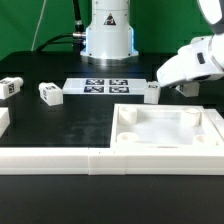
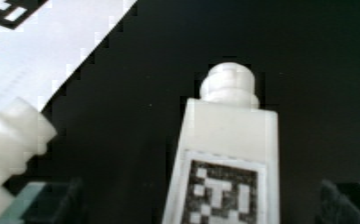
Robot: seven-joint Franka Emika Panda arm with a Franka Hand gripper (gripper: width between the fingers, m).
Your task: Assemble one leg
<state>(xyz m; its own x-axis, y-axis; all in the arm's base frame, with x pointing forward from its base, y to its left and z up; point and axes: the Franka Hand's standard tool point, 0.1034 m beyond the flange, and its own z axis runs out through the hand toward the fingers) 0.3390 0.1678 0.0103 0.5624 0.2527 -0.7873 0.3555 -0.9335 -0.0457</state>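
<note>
Leaning down low, the wide-open hand [image 2: 195, 206] straddles the leg [image 2: 225, 125] without gripping it

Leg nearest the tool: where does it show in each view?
Exterior view: the leg lies right of the marker board, under the tool.
Wrist view: the leg fills the middle, tag side up.
Shared landmark: the marker board, at the picture's edge in the wrist view.

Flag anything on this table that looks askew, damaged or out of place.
Nothing stands out. The loose legs lie scattered at differing angles, as unassembled parts would. The panel sits flat and looks whole. Nothing looks spilled or broken.
</note>
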